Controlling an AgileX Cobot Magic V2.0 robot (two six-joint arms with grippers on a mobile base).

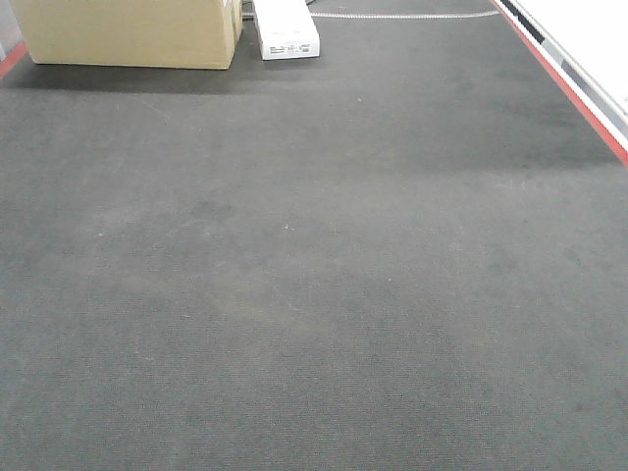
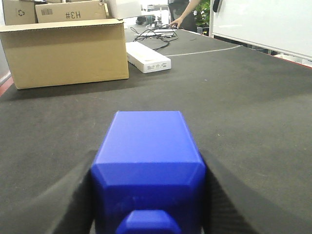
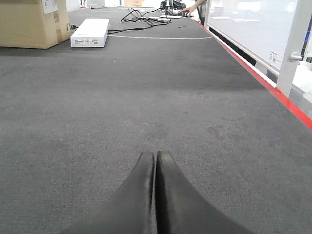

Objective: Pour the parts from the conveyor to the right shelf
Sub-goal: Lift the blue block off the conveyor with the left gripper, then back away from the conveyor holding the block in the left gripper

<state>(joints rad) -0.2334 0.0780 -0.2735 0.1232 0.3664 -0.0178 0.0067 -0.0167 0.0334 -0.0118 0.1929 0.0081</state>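
In the left wrist view my left gripper (image 2: 148,195) is shut on a blue block (image 2: 147,161) with a small square knob facing the camera. Its dark fingers (image 2: 73,200) press both sides of the block above the dark grey conveyor belt (image 2: 253,97). In the right wrist view my right gripper (image 3: 155,158) is shut and empty, its two black fingertips touching, low over the belt (image 3: 146,87). The front view shows only bare belt (image 1: 314,275); neither gripper nor the block shows there. The right shelf is out of view.
A cardboard box (image 1: 128,31) and a white flat device (image 1: 286,29) sit at the belt's far left. They also show in the left wrist view: box (image 2: 63,51), device (image 2: 148,57). A red stripe and white rail (image 3: 273,87) run along the right edge. Cables (image 3: 146,14) lie far back.
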